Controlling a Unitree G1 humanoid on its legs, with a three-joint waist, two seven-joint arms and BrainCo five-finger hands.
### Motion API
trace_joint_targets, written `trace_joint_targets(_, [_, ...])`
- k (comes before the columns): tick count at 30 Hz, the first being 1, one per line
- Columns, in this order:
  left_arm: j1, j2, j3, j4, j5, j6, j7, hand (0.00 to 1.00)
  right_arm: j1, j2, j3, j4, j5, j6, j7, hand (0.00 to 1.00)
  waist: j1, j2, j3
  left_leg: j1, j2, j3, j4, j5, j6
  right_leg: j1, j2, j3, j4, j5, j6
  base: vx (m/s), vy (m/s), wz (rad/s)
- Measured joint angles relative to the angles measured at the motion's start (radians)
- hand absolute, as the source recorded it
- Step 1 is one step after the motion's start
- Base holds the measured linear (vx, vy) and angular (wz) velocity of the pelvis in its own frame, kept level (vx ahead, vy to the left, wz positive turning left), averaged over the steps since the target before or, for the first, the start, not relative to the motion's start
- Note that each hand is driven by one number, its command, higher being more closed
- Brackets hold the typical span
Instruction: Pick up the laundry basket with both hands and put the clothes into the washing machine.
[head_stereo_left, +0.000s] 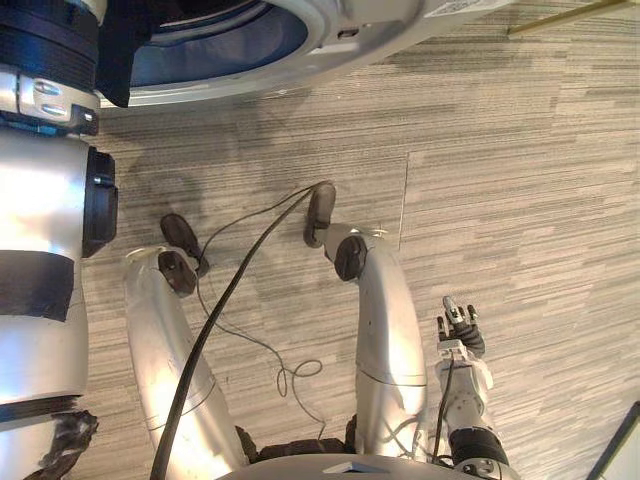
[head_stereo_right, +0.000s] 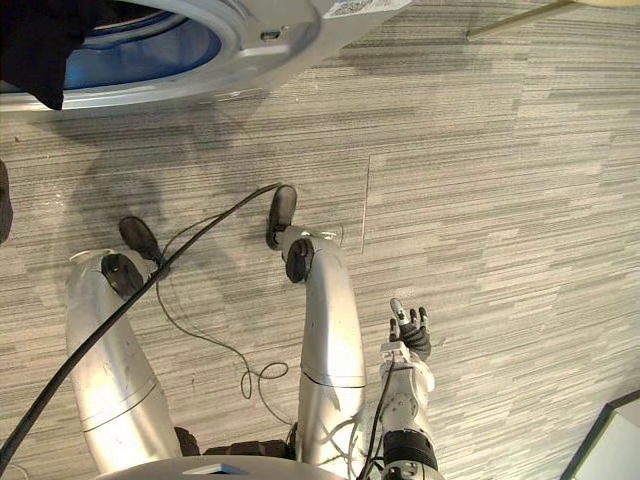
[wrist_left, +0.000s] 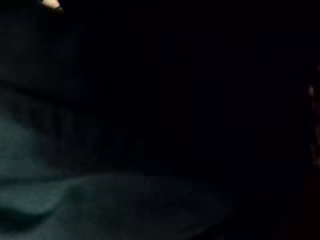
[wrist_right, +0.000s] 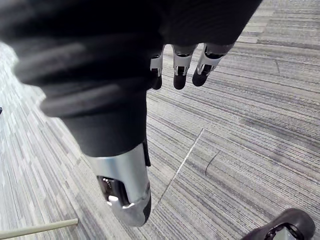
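Note:
The washing machine (head_stereo_left: 300, 45) stands at the far edge of the floor, its round opening ringed in silver with a blue inside (head_stereo_right: 150, 45). A dark piece of clothing (head_stereo_left: 118, 60) hangs over the opening's left side. My left arm reaches up to that spot, and the dark ribbed cover of my left hand (head_stereo_left: 45, 40) sits against the cloth. The left wrist view is dark, with dim folds of dark cloth (wrist_left: 100, 200). My right hand (head_stereo_right: 408, 335) hangs low beside me over the carpet, fingers (wrist_right: 177, 70) straight and holding nothing.
Grey striped carpet tiles (head_stereo_left: 500, 200) cover the floor in front of the machine. A thin pale strip (head_stereo_left: 565, 18) lies at the far right near the machine. A dark-edged white panel (head_stereo_left: 622, 450) stands at the near right corner.

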Motion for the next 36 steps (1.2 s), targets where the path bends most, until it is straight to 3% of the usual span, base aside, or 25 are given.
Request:
trace_joint_targets(1, [0.061,-0.02,0.0,0.0,0.208,0.041,-0.029,0.0,0.0,0.004,0.0,0.01,0.0,0.0,0.022,0.0,-0.001,-0.006,-0.004,-0.001,0.001,0.0,0.0,0.0,0.0,0.0,0.0,0.001,-0.005,0.001,0.001,-0.03,0.03,-0.06])
trace_joint_targets(3, [0.16,-0.079,0.072,0.012,0.315,0.068,-0.058,0.0,0.0,0.005,0.0,0.013,0.003,0.0,0.029,0.0,-0.006,-0.006,-0.004,-0.008,0.001,-0.001,0.001,-0.001,0.001,0.0,0.0,-0.003,-0.007,0.002,0.002,-0.02,0.018,-0.02])
trace_joint_targets(5, [0.246,-0.16,0.222,0.075,0.25,0.084,-0.072,0.0,0.0,0.008,0.001,0.009,0.025,0.0,0.043,0.0,-0.008,-0.006,-0.004,-0.012,0.0,-0.003,0.003,-0.003,0.005,0.0,-0.001,-0.005,-0.008,0.002,0.003,0.0,0.0,0.0])
trace_joint_targets(6, [0.288,-0.198,0.325,0.126,0.127,0.088,-0.063,0.0,0.0,0.01,0.001,0.006,0.033,0.0,0.043,0.0,-0.011,-0.006,-0.004,-0.014,0.0,-0.004,0.002,-0.003,0.005,-0.001,-0.002,-0.007,-0.008,0.002,0.003,-0.02,0.032,0.02])
trace_joint_targets(8, [0.321,-0.215,0.378,0.114,-0.243,-0.003,-0.023,0.0,0.001,0.02,0.001,0.004,0.039,0.003,0.036,0.0,-0.008,-0.006,-0.004,-0.018,-0.002,-0.007,-0.003,-0.002,0.004,-0.003,-0.006,-0.012,-0.005,-0.001,0.003,-0.02,0.019,0.08])
trace_joint_targets(9, [0.315,-0.214,0.385,0.115,-0.369,-0.029,-0.018,0.0,0.001,0.025,0.001,0.003,0.039,0.006,0.031,0.0,-0.007,-0.006,-0.004,-0.018,-0.003,-0.007,-0.005,0.001,0.004,-0.003,-0.007,-0.012,-0.004,-0.001,0.003,-0.01,0.006,0.09])
trace_joint_targets(11, [0.33,-0.216,0.453,0.104,-0.972,-0.169,-0.025,0.0,0.001,0.047,0.001,0.0,0.038,0.011,0.002,0.0,-0.008,-0.012,-0.008,-0.009,-0.003,-0.007,-0.009,0.002,0.002,0.001,-0.007,-0.011,-0.001,-0.002,0.004,0.0,0.004,0.02])
trace_joint_targets(13, [0.374,-0.221,0.487,0.057,-1.214,-0.245,-0.038,0.0,0.001,0.047,0.001,0.001,0.037,0.017,-0.019,0.0,-0.009,-0.012,-0.007,0.0,-0.003,-0.01,-0.01,0.003,0.001,0.012,-0.007,-0.012,-0.002,-0.003,0.003,0.0,0.0,0.0])
trace_joint_targets(14, [0.419,-0.236,0.495,0.01,-1.267,-0.28,-0.051,0.0,0.001,0.046,0.001,0.001,0.03,0.018,-0.031,0.0,-0.009,-0.012,-0.007,0.008,-0.003,-0.015,-0.011,0.003,0.001,0.025,-0.007,-0.016,-0.003,-0.005,0.003,-0.01,0.026,0.05])
trace_joint_targets(20, [0.694,-0.405,0.472,-0.216,-1.297,-0.346,-0.054,0.0,0.003,0.031,0.063,-0.072,0.018,0.01,-0.03,0.0,-0.004,-0.012,-0.009,0.112,-0.026,-0.01,-0.065,0.014,0.001,0.126,-0.027,-0.025,-0.025,-0.027,0.008,-0.02,0.004,0.25])
trace_joint_targets(24, [0.869,-0.478,0.417,-0.35,-1.267,-0.359,-0.05,0.0,0.005,0.03,0.086,-0.091,0.018,0.003,-0.03,0.0,0.006,-0.012,-0.009,0.15,-0.044,-0.016,-0.106,0.034,-0.007,0.166,-0.042,-0.04,-0.038,-0.036,0.007,-0.02,-0.027,0.24])
trace_joint_targets(30, [1.183,-0.528,0.266,-0.527,-1.011,-0.344,-0.061,0.0,0.039,0.033,0.109,-0.111,-0.019,-0.005,-0.028,0.0,0.039,-0.01,-0.009,0.256,-0.058,-0.017,-0.169,0.051,-0.031,0.265,-0.048,-0.055,-0.063,-0.048,-0.003,0.01,-0.033,0.17])
trace_joint_targets(34, [1.364,-0.532,0.183,-0.574,-0.893,-0.33,-0.136,0.0,0.072,0.035,0.109,-0.094,-0.019,-0.012,-0.024,0.0,0.061,-0.006,-0.011,0.373,-0.075,0.006,-0.266,0.077,-0.029,0.366,-0.054,-0.062,-0.129,-0.051,0.002,0.0,-0.063,0.18])
trace_joint_targets(36, [1.419,-0.533,0.158,-0.571,-0.884,-0.322,-0.166,0.0,0.08,0.035,0.108,-0.067,-0.019,-0.022,-0.023,0.0,0.066,-0.001,-0.015,0.413,-0.081,0.009,-0.296,0.084,-0.031,0.405,-0.056,-0.068,-0.152,-0.05,0.0,0.01,-0.066,0.16])
